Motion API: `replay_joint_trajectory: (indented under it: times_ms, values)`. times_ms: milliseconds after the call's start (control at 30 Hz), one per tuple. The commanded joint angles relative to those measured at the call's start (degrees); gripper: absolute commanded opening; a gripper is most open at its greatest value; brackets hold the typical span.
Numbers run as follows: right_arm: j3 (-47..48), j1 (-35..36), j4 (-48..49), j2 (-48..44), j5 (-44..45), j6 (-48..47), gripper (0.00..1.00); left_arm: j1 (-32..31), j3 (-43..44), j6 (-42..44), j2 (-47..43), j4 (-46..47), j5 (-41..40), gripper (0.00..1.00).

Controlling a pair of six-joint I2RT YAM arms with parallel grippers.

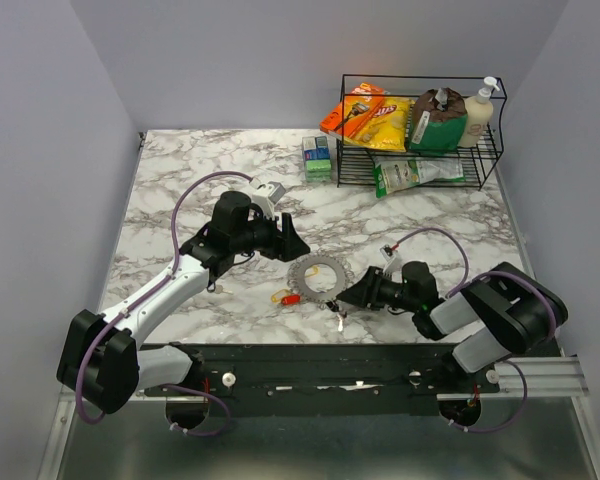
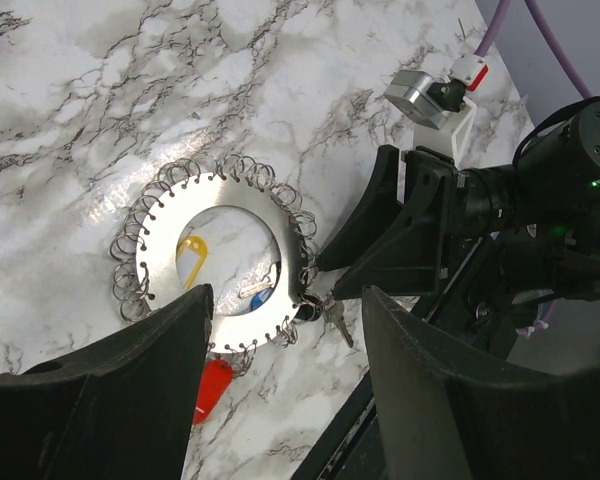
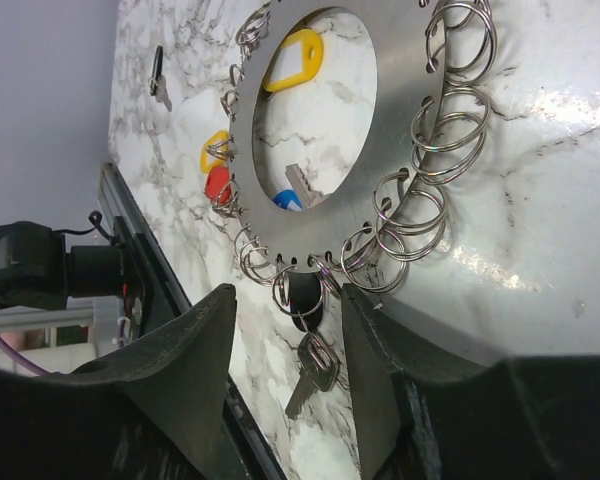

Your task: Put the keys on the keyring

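Observation:
The keyring is a flat silver disc [image 1: 317, 275] with a wide centre hole and several wire split rings [image 3: 450, 110] round its rim. From one near-edge ring hang a silver key [image 3: 315, 372] and a black head [image 3: 305, 292]. My right gripper [image 3: 292, 375] stands open, a finger on either side of that key without touching it. Red [image 2: 212, 388], yellow [image 3: 215, 150] and blue [image 2: 261, 296] key heads lie at the disc. A yellow tag [image 2: 192, 258] lies in the hole. My left gripper [image 1: 285, 240] hovers open above the disc's far-left side, holding nothing.
A black key [image 3: 157, 72] lies apart on the marble, left of the disc. A black wire rack [image 1: 420, 150] with snack bags and a soap bottle [image 1: 479, 112] stands at the back right, small boxes [image 1: 317, 157] beside it. The black front rail [image 1: 310, 360] runs close in front of the hanging key.

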Motion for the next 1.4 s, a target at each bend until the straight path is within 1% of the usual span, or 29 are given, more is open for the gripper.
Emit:
replay_joint_trajectory:
  times_ms: [0, 67, 167, 267, 300, 400, 467, 500, 533, 667, 767, 800, 867, 900, 1000, 1133, 1233, 1300, 1333, 1367]
  values:
    - [-1.2, -0.3, 9.2, 2.4, -1.6, 1.4, 0.54, 0.3, -1.3, 0.3, -1.0, 0.8, 0.9, 0.7]
    - [-1.4, -0.3, 10.2, 2.8, -1.7, 1.8, 0.52, 0.3, -1.3, 0.4, -1.3, 0.8, 0.8, 0.7]
    - [-1.7, -0.4, 11.3, 3.1, -1.8, 1.9, 0.48, 0.3, -1.6, 0.4, -1.6, 0.8, 0.6, 0.7]
    - [-1.4, -0.4, 12.0, 3.7, -2.4, 1.8, 0.42, 0.3, -1.7, 0.4, -1.7, 0.7, 0.7, 0.7]
    - [-1.4, -0.4, 12.2, 4.0, -2.6, 1.9, 0.38, 0.3, -1.7, 0.4, -1.7, 0.7, 0.7, 0.7]
    - [-1.4, -0.4, 11.9, 4.4, -2.1, 2.1, 0.34, 0.3, -1.7, 0.4, -1.7, 0.8, 0.7, 0.7]
    - [-1.2, -0.3, 10.1, 2.8, -1.2, 1.2, 0.34, 0.3, -1.7, 0.4, -1.7, 0.8, 0.7, 0.7]
    - [-1.0, -0.3, 6.6, 2.0, -0.3, 0.6, 0.34, 0.3, -1.7, 0.3, -1.6, 0.8, 0.7, 0.7]
    - [-0.8, -0.4, 5.1, 1.2, 0.2, 0.0, 0.34, 0.3, -1.8, 0.4, -1.6, 0.8, 0.7, 0.7]
    - [-0.5, -0.4, -2.6, -6.2, 2.6, -2.8, 0.35, 0.3, -1.6, 0.6, -1.4, 0.6, 0.7, 0.7]
    - [-0.5, -0.4, -9.9, -10.2, 5.1, -4.3, 0.38, 0.3, -1.7, 0.5, -1.4, 0.6, 0.7, 0.7]
    - [-0.3, -0.4, -13.5, -11.9, 6.1, -4.7, 0.41, 0.3, -1.7, 0.6, -1.4, 0.7, 0.8, 0.7]
    - [-0.5, -0.4, -14.8, -12.4, 6.6, -4.7, 0.44, 0.3, -1.7, 0.6, -1.1, 0.8, 0.9, 0.7]
    - [-0.5, -0.4, -15.2, -11.6, 6.6, -4.5, 0.47, 0.3, -1.6, 0.7, -1.0, 0.9, 1.0, 0.7]
    - [0.0, -0.3, -14.4, -9.0, 5.8, -3.7, 0.5, 0.3, -1.4, 0.6, -0.4, 1.4, 1.3, 0.7]
    - [1.5, -0.4, -12.4, -2.8, 4.1, -3.2, 0.5, 0.3, -1.2, 0.2, 0.1, 2.0, 1.6, 0.7]
    - [2.4, -0.4, -10.5, -0.3, 3.3, -2.7, 0.5, -0.2, -1.3, -0.5, 1.2, 3.0, 2.0, 0.68]
    - [3.0, -0.4, -9.1, 1.8, 2.8, -2.5, 0.5, -1.2, -1.6, -1.5, 2.2, 3.9, 2.0, 0.64]
    - [3.3, -0.4, -9.0, 2.4, 2.7, -2.4, 0.5, -1.8, -1.9, -1.8, 3.6, 4.1, 2.0, 0.6]
    - [3.5, -0.4, -9.0, 3.2, 2.6, -2.4, 0.5, -3.6, -2.1, -2.1, 4.3, 4.0, 1.7, 0.52]
